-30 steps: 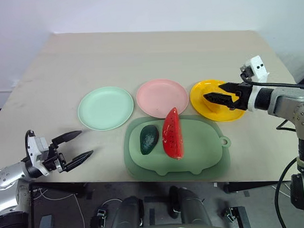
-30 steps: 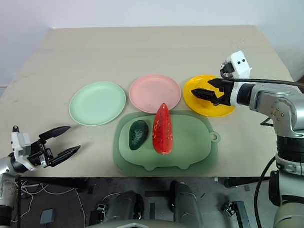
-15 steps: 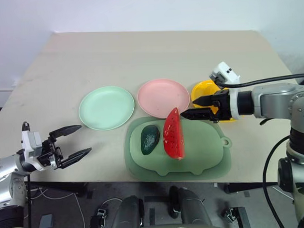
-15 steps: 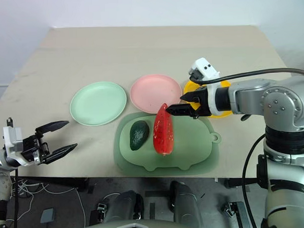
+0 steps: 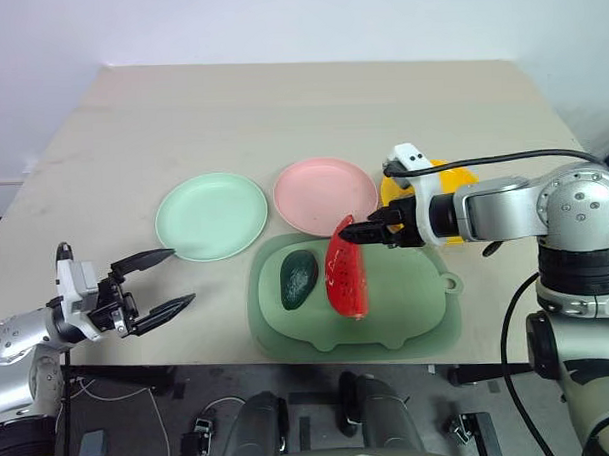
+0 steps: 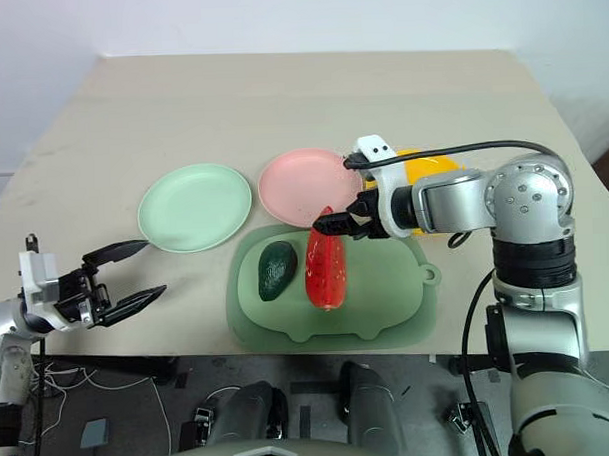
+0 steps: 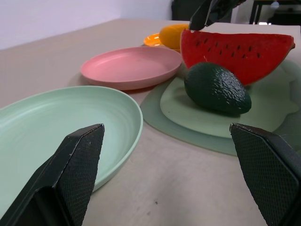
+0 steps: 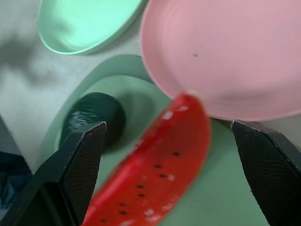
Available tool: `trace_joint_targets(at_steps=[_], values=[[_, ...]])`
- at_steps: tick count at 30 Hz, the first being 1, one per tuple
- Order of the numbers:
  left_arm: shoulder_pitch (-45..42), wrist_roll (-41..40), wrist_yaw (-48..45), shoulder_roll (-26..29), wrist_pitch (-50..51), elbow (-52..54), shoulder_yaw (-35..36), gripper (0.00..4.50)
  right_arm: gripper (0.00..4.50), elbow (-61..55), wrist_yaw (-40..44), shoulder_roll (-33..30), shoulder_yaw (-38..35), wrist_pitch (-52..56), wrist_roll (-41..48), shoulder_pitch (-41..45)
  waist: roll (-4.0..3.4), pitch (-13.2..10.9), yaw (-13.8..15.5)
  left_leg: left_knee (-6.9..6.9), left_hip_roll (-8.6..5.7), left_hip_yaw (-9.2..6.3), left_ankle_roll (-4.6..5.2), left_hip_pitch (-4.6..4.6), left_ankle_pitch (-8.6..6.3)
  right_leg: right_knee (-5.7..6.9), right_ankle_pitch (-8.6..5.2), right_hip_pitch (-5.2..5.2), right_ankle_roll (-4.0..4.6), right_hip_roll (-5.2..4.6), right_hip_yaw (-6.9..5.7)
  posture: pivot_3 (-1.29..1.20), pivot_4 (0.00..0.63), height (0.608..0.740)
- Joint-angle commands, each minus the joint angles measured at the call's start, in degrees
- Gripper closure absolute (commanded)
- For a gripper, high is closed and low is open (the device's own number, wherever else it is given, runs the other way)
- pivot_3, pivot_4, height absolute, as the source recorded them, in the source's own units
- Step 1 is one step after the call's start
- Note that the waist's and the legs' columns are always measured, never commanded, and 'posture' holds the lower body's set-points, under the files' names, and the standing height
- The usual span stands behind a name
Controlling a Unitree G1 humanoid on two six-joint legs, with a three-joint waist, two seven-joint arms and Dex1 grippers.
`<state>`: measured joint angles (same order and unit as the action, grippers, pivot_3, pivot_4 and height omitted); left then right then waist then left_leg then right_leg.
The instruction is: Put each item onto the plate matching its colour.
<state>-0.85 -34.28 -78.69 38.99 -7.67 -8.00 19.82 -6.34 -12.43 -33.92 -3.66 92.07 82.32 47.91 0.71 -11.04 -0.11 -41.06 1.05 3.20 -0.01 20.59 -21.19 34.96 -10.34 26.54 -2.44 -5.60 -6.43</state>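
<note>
A dark green avocado (image 5: 299, 278) and a red watermelon wedge (image 5: 345, 272) lie side by side on the pig-shaped mat (image 5: 417, 304). My right gripper (image 5: 357, 233) hangs open just above the wedge's far tip, pointing down and leftward; in its wrist view the wedge (image 8: 160, 169) lies between the fingers (image 8: 80, 174). Behind the mat stand the mint green plate (image 5: 212, 215), pink plate (image 5: 323, 194) and yellow plate (image 5: 388, 193), the last mostly hidden by my right arm. The yellow mango (image 7: 175, 36) rests on the yellow plate. My left gripper (image 5: 182, 275) is open and empty by the table's front left edge.
The tan table (image 5: 280, 109) stretches bare behind the plates. A black cable (image 5: 482, 159) arcs over my right forearm above the yellow plate. The table's front edge runs just below the mat.
My right gripper swung left from over the yellow plate to above the watermelon's far tip, rolling its wrist. The left gripper has stayed open in about the same spot.
</note>
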Motion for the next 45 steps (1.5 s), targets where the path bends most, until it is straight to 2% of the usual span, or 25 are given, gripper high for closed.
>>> trace_joint_targets(at_steps=[1,6,14,25,28,29,33,37,42,45], values=[[-0.3,-0.1,0.8,0.0,0.4,2.2,-0.2,0.00,0.03,-0.8,-8.6,-0.4,1.1,-1.8,9.3,-1.4,0.00,0.0,-0.1,0.00,0.00,0.00,0.00,0.01,0.00,-0.01,0.00,-0.01,0.00,0.00,0.00,0.00,0.150,0.736],[-0.5,-0.1,1.3,0.1,0.5,2.2,-0.6,0.00,0.03,-2.3,-16.0,-3.6,7.2,-6.2,16.4,-4.9,0.00,0.0,-0.6,0.01,0.00,0.00,0.02,0.00,-0.01,-0.04,0.00,-0.02,-0.01,0.00,0.00,0.00,0.150,0.736],[0.0,-0.2,1.7,-0.1,0.8,2.8,-0.8,0.00,0.03,-5.0,-22.2,-2.6,16.1,-12.2,17.9,-7.1,0.01,0.0,-0.6,0.02,0.05,0.01,0.02,0.00,-0.01,-0.07,-0.01,-0.01,-0.01,0.04,0.01,0.00,0.150,0.736],[0.1,0.0,2.1,-0.3,0.4,2.4,-0.5,0.00,0.03,-6.1,-21.8,-3.9,20.4,-13.1,15.4,-7.5,0.04,0.0,-0.6,0.02,0.11,0.00,0.03,0.00,-0.01,-0.11,-0.01,-0.02,-0.01,0.06,0.00,0.00,0.150,0.736],[-0.4,0.2,2.0,-0.3,0.2,2.0,-0.7,0.00,0.03,-5.9,-20.8,-4.1,20.1,-12.9,13.7,-7.3,0.04,0.0,-0.6,0.02,0.13,0.00,0.02,0.00,-0.02,-0.13,-0.01,-0.02,-0.01,0.09,0.00,0.00,0.150,0.736],[-0.5,0.2,2.0,-0.3,0.2,1.9,-0.8,0.00,0.41,-5.9,-20.5,-4.1,20.0,-12.8,13.3,-7.3,0.05,0.0,-0.6,0.02,0.13,0.00,0.02,0.00,-0.02,-0.13,-0.01,-0.02,-0.01,0.08,0.00,0.00,0.150,0.736],[-1.5,0.6,1.9,-0.4,0.1,1.0,-1.1,0.00,1.45,-4.8,-18.4,-4.8,19.2,-12.1,12.8,-6.3,0.05,0.0,-0.5,0.02,0.15,0.00,0.03,0.00,-0.02,-0.22,-0.01,-0.06,-0.01,0.09,-0.01,0.00,0.150,0.736],[-2.3,0.7,1.4,-0.3,0.2,0.3,-1.1,0.00,1.52,-4.4,-14.4,-6.8,17.6,-11.2,11.3,-4.1,0.03,0.0,-0.5,0.03,0.22,0.00,0.03,0.09,-0.02,-0.46,0.00,-0.08,-0.01,0.17,-0.04,0.00,0.150,0.736],[-3.5,1.2,0.8,-0.1,0.1,-1.0,-1.3,0.00,1.52,-2.3,-4.4,-10.9,14.9,-8.4,6.7,0.8,0.04,0.0,-0.4,-0.02,0.20,-0.04,0.05,0.80,-0.02,-0.66,0.12,0.39,-0.10,0.21,-0.11,0.00,0.150,0.736],[-4.3,1.3,0.5,0.0,0.1,-1.6,-1.3,0.00,1.52,1.7,1.4,-10.9,12.9,-7.7,4.0,4.5,0.03,0.0,-0.5,0.01,0.21,-0.03,0.10,0.82,-0.05,-0.70,0.12,0.40,-0.11,0.23,-0.15,0.00,0.150,0.736]])
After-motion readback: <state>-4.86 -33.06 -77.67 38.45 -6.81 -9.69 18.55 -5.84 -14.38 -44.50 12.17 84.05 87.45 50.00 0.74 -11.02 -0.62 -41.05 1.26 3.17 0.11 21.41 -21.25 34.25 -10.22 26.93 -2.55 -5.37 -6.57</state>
